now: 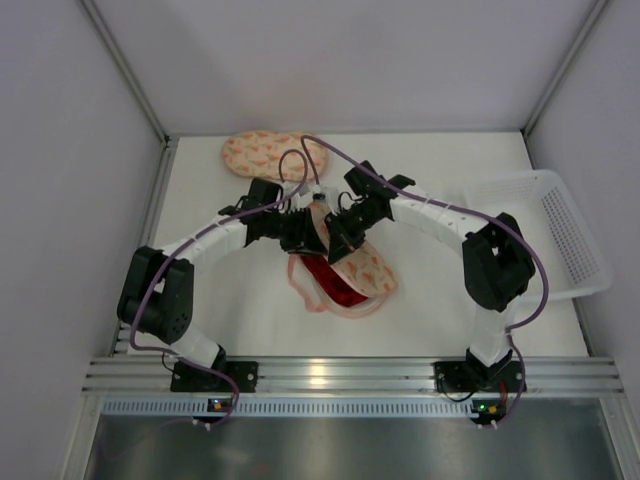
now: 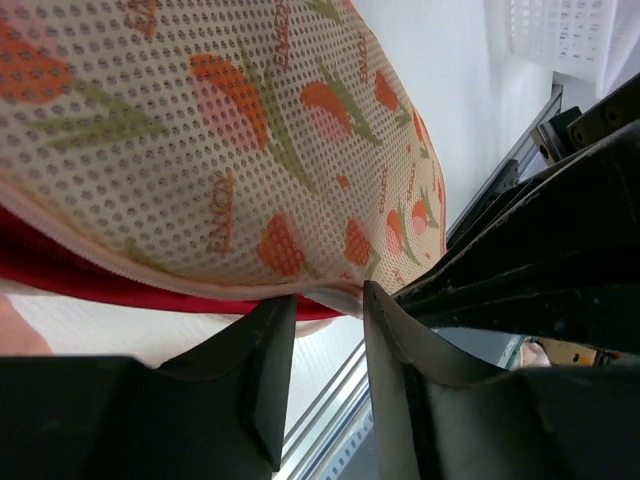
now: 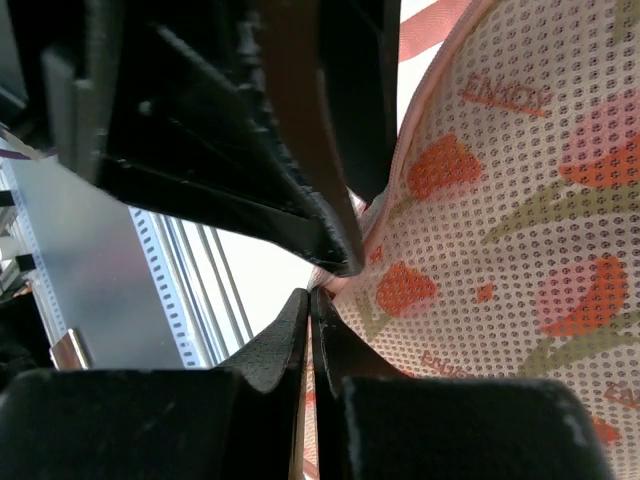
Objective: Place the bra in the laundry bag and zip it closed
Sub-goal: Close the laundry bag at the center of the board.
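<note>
Underneath everything, a white table [image 1: 440,300]. Along its right edge, a white plastic mesh basket [image 1: 565,215], well apart from the rest. Reaching in from the near edge, two black-and-white arms, bent inward and meeting over the middle of the table.

At that middle, beneath both wrists, the laundry bag [image 1: 370,268]: peach-pink mesh printed with orange-red motifs, lying unzipped. Upper shell raised off the lower one, paler lining showing along the near-left side. Toward the back-left, flat on the table and just beyond the arms, a second pouch [image 1: 262,153] of the same print.

Inside the open bag, the bra [image 1: 330,282], bright red, bunched against the lower shell. Visible again from the left wrist as a red band under the bag's raised rim.

At that rim, the left hand [image 2: 328,305]: fingers a narrow gap apart, tips level with the pale zip edge crossing between them. Cannot tell whether pinched or merely touched. Just beside it, the right hand [image 3: 308,312]: fingers pressed almost flat together, nipping a thin pinkish strip at the bag's edge, with the tip of a left finger close above.
</note>
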Controlling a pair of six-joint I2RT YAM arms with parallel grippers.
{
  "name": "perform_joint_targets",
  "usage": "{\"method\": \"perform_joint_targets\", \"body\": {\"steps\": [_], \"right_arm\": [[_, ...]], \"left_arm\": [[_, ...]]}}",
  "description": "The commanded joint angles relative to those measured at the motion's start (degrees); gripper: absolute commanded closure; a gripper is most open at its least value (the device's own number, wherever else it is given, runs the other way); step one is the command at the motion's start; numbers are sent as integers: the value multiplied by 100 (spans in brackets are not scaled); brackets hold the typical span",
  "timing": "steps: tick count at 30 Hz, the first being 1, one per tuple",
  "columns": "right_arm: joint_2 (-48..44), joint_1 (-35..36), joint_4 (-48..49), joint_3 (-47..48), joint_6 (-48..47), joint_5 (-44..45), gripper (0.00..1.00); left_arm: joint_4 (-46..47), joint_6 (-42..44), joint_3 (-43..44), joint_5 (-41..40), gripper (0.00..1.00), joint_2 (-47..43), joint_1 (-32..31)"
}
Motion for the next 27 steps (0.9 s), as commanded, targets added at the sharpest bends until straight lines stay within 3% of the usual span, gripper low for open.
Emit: {"method": "perform_joint_targets", "body": {"steps": [1,4,5,6,8,10,12,14,18,22,27], "right_arm": [[-229,149,200,205,-19,-176,100],[-484,158,341,3,-124,8,100],[-615,158,324,-33,-220,87,94],[-669,149,280,-15,-291,314,86],[-896,140,140,124,-667,596,73],[-1142,122,42,178,-958,1044,69],[-1591,140,68,152,-1398,1299,59],[-1994,350,226,21,-1451,2199,54],[-2304,1333,244,-322,-2241,3484,62],[-2261,2790,892,-1042,-2963,4857,74],[-1286,3567,1877,-1667,-3604,6946,88]], "left_arm": [[299,-127,317,138,62,145,-61],[387,-224,369,217,83,251,-61],[387,-241,396,286,88,321,-61],[396,-250,413,305,100,347,-61],[396,-268,458,313,100,330,-61],[396,-285,475,366,100,295,-61],[396,-285,519,445,100,277,-61],[387,-294,528,480,100,277,-61],[387,-329,537,577,100,312,-61],[387,-321,598,761,100,313,-61],[290,-154,607,885,100,251,-61]]}}
